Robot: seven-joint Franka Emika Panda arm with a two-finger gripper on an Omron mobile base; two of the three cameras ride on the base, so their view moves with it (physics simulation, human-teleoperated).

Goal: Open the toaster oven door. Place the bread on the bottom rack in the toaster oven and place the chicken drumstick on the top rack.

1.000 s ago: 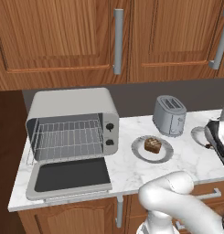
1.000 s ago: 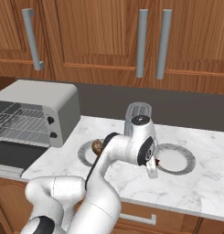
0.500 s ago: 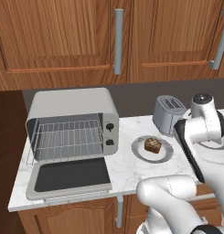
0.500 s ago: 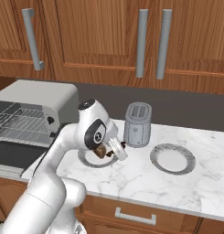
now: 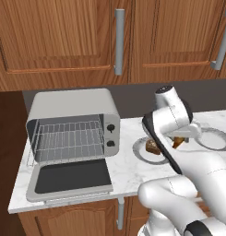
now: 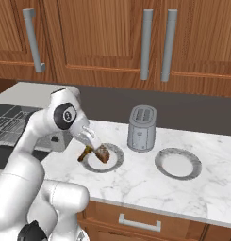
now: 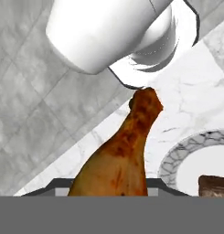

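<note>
The chicken drumstick (image 7: 120, 155) hangs in my gripper (image 6: 88, 148), which is shut on its thick end, bone end pointing away. It hovers well above the counter beside the bread's plate (image 6: 114, 162). The bread (image 5: 153, 146), a small brown wedge, lies on that plate (image 5: 141, 154). From the left base camera the drumstick (image 5: 179, 141) peeks out behind my forearm. The toaster oven (image 5: 73, 108) stands at the left with the toaster oven door (image 5: 70, 177) folded down flat. Wire racks (image 5: 68, 138) show inside; I cannot separate top rack from bottom rack.
A grey two-slot toaster (image 6: 143, 128) stands behind the plates. An empty plate (image 6: 178, 163) lies to its right. Wooden cabinets hang above the counter, and my own arm crosses the space between the plates and the oven.
The arm has swung left across the counter with the drumstick, from the empty plate to beside the bread's plate. Oven, door and bread have not moved.
</note>
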